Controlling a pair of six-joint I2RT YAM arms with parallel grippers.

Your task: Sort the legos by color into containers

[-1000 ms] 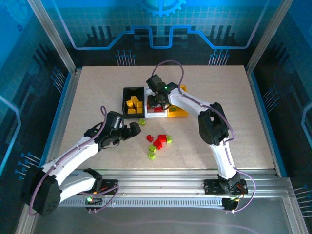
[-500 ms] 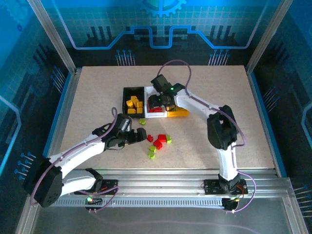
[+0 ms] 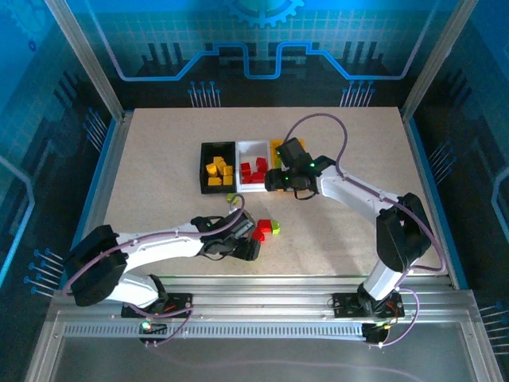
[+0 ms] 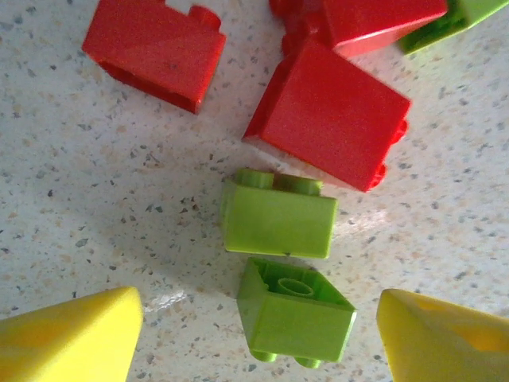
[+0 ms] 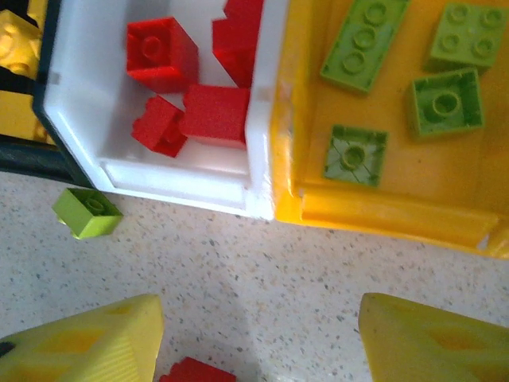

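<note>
Seen from above, the left arm (image 3: 151,247) is stretching from the lower left of the frame toward the centre of the speckled table (image 3: 159,151). Its left gripper (image 3: 248,243) is hovering low beside the loose legos (image 3: 266,229) just below centre. In the left wrist view, its yellow fingertips (image 4: 75,338) are standing wide apart in the two lower corners. A lime green brick (image 4: 294,310), tipped so its hollow underside is showing, is lying between them with neither pad touching it, so the jaws are agape and holding nothing. A second green brick (image 4: 278,219) is lying just above it, and red bricks (image 4: 330,115) are crowding the top of that frame.

At upper centre of the overhead view, three containers are sitting side by side. The black bin (image 3: 203,163) is holding yellow-orange bricks (image 3: 219,169), the white bin (image 3: 253,146) is holding red legos (image 3: 254,169), and the yellow bin (image 3: 276,146) is partly covered by the right gripper (image 3: 280,180). A lone green brick (image 3: 231,198) is lying on the table just below the black bin.

In the right wrist view, that gripper's fingers (image 5: 87,342) are spread apart with nothing between them. They are hanging over bare tabletop in front of the white and yellow bins, and green pieces (image 5: 445,99) are lying inside the yellow one at upper right.
</note>
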